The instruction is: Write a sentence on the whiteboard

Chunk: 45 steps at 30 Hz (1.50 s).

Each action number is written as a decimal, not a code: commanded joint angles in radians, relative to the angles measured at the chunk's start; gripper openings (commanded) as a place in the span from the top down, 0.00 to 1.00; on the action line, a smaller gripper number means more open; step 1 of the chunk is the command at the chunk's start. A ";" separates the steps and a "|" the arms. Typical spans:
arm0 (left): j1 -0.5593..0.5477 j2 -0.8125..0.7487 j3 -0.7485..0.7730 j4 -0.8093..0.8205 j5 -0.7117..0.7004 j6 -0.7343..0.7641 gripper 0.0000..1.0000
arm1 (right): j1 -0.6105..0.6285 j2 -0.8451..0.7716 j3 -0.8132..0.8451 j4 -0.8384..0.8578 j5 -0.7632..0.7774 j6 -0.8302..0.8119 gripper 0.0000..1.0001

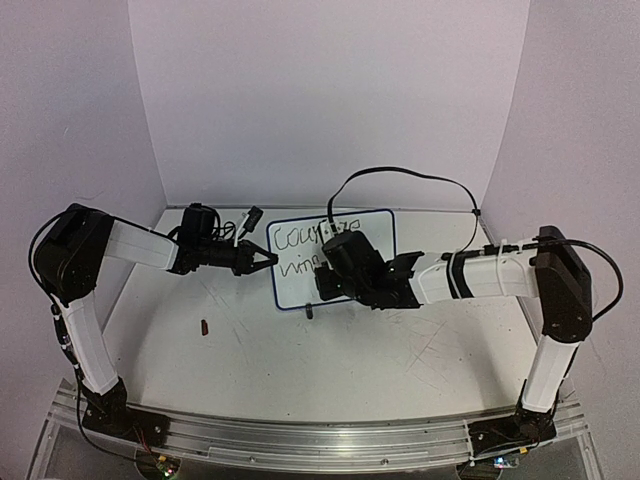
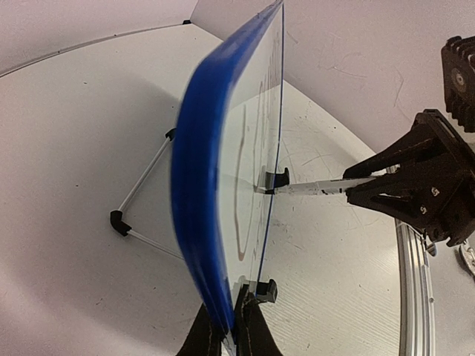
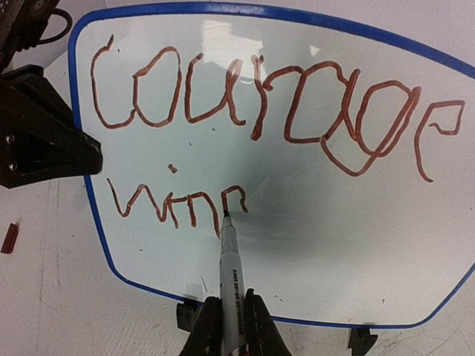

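The whiteboard [image 1: 290, 292] stands upright at the middle back, blue-framed on black clip feet. The sentence [image 3: 245, 96] on it reads "Courage" in red-brown ink, with "win" and a partial letter [image 3: 178, 204] beneath. My left gripper [image 1: 268, 259] is shut on the board's left edge; in the left wrist view its fingers [image 2: 256, 334] pinch the blue frame [image 2: 197, 185]. My right gripper [image 3: 231, 326] is shut on a white marker [image 3: 228, 259], whose tip touches the board at the end of the lower line. In the top view the right gripper [image 1: 322, 283] covers part of the board.
A small red cap [image 1: 204, 326] lies on the table left of the board, also in the right wrist view [image 3: 9, 239]. A wire stand [image 2: 141, 200] props the board from behind. A black cable [image 1: 400, 175] arcs above the right arm. Walls enclose the back and sides.
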 commanded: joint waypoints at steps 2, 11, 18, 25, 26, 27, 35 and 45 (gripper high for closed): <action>0.009 -0.010 0.017 -0.046 -0.148 0.074 1.00 | -0.003 -0.040 -0.029 -0.006 0.061 0.029 1.00; 0.010 -0.007 0.017 -0.045 -0.150 0.074 1.00 | 0.002 -0.046 -0.048 -0.031 0.068 0.042 1.00; 0.009 -0.008 0.017 -0.046 -0.151 0.076 1.00 | 0.022 -0.008 -0.020 -0.032 0.042 0.047 1.00; 0.008 -0.013 0.014 -0.047 -0.153 0.076 1.00 | 0.022 0.025 0.016 -0.024 0.016 0.043 1.00; 0.010 -0.013 0.014 -0.047 -0.153 0.077 1.00 | 0.022 0.029 0.024 -0.022 0.011 0.041 1.00; 0.009 -0.013 0.014 -0.046 -0.153 0.077 1.00 | 0.022 0.031 0.026 -0.020 0.011 0.040 1.00; 0.008 -0.010 0.015 -0.047 -0.154 0.077 1.00 | 0.029 -0.093 -0.032 0.031 0.048 0.037 1.00; 0.009 -0.015 0.013 -0.049 -0.160 0.080 1.00 | -0.027 -0.129 -0.084 0.017 0.057 0.033 1.00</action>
